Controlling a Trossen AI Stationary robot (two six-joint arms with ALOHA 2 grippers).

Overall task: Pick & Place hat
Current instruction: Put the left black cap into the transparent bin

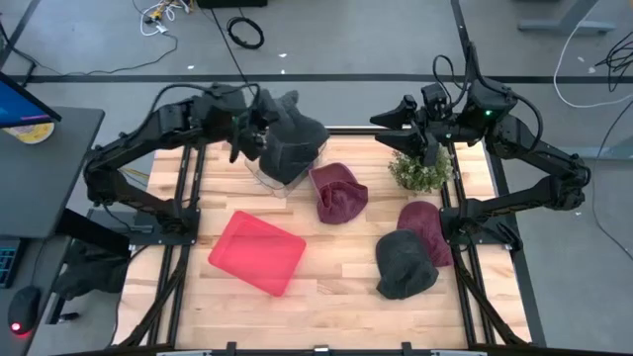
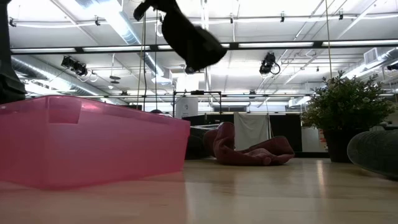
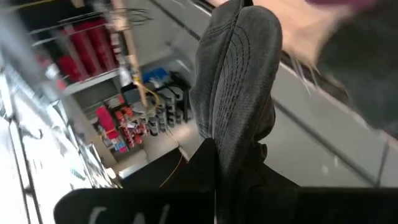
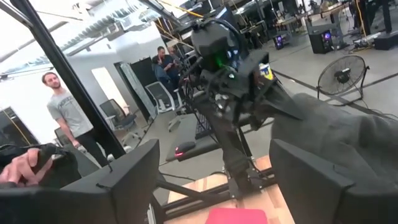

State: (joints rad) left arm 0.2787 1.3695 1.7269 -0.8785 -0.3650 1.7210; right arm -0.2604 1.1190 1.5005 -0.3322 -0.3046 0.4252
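Low view put the pink bin [image 2: 93,140] nearest, its wall filling the foreground on the wood table [image 2: 261,186]. Past it a maroon hat [image 2: 252,149] lay crumpled mid-table, with a potted plant [image 2: 348,115] and the rounded edge of a dark grey hat [image 2: 376,152] off to one side. High overhead hung a dark hat [image 2: 193,37], clear of everything on the table.

From above, that lifted dark hat [image 1: 289,143] was pinched in the left gripper [image 1: 259,133], whose fingers were clamped tight on the fabric; it hung over the table's far edge, beyond the bin and not above it. The left wrist view showed the stitched grey cloth draped from between the fingers. The right gripper [image 1: 423,138] hovered near the plant at the far right, fingers spread and holding nothing.

By my reading, the pick was done for one hat and the placing was not: the bin looked empty, the carried hat needed bringing over it and letting go, and four more hats, two maroon, two grey, lay on the table.
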